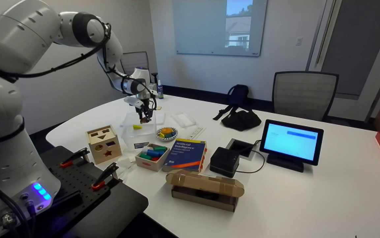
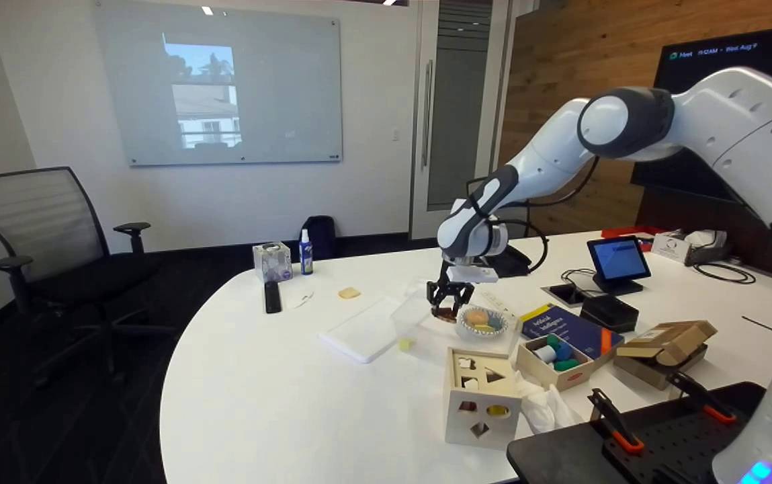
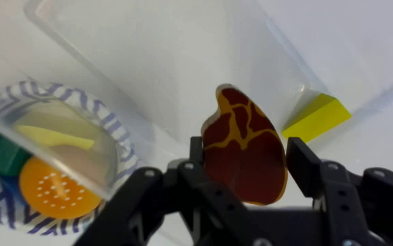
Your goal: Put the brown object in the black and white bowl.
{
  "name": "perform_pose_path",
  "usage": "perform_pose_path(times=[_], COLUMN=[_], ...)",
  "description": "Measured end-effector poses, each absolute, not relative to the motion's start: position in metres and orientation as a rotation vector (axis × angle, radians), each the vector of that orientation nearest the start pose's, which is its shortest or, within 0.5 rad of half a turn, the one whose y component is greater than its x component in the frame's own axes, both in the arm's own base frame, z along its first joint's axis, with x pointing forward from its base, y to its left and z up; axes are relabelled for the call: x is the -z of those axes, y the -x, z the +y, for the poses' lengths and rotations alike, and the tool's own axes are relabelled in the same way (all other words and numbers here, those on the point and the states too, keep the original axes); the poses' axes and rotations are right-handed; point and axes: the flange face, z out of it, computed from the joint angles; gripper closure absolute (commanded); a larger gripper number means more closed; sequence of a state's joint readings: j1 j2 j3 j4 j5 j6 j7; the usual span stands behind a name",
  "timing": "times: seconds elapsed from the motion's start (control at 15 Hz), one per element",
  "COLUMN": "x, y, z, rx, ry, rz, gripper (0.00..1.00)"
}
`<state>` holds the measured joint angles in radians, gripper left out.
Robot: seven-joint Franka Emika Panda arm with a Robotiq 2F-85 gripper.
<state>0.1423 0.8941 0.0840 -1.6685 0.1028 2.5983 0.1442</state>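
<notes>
End effector [image 3: 244, 150] pinches the brown object [image 3: 246, 174] between 2 fingertips [image 3: 300, 160], 1 on either side. The face of the piece is deep brown crossed by orange-tan veins, and in the wrist view its narrow end reaches past the fingertips. It hangs above the worktop [image 1: 292, 205], outside the black and white bowl [image 3: 112, 124] but near it. The bowl holds an orange round piece [image 3: 59, 191] with white dots, a green block [image 3: 6, 153] and a yellow piece [image 3: 56, 135], the last seen through the wall of a clear plastic container [image 3: 169, 68]. A yellow block [image 3: 316, 119] lies inside this container. In both exterior views a light wooden cube [image 1: 105, 147] with cut-out holes stands on the worktop, and an open wooden box [image 1: 147, 164] of coloured blocks sits just beside a blue book [image 1: 185, 157].
</notes>
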Motion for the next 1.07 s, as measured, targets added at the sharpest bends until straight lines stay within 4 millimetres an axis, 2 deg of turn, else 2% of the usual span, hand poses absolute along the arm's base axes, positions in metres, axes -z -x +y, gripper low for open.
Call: perform_pose_path(times=[0.2, 0.33, 0.53, 0.67, 0.8, 0.93, 1.07], x=[-0.147, -0.180, -0.206, -0.206, -0.198, -0.181, -0.159], y=[-0.659, -0.664, -0.669, -0.669, -0.667, -0.664, -0.660], z=[0.106, 0.067, 0.003, -0.027, -0.044, -0.049, -0.046], rx=[0.105, 0.171, 0.249, 0.272, 0.259, 0.224, 0.176], ry=[3.002, 3.003, 3.017, 3.025, 3.036, 3.046, 3.052], rz=[0.154, 0.246, 0.379, 0.444, 0.480, 0.504, 0.515], gripper=[0.62, 0.62, 0.62, 0.62, 0.62, 0.62, 0.62])
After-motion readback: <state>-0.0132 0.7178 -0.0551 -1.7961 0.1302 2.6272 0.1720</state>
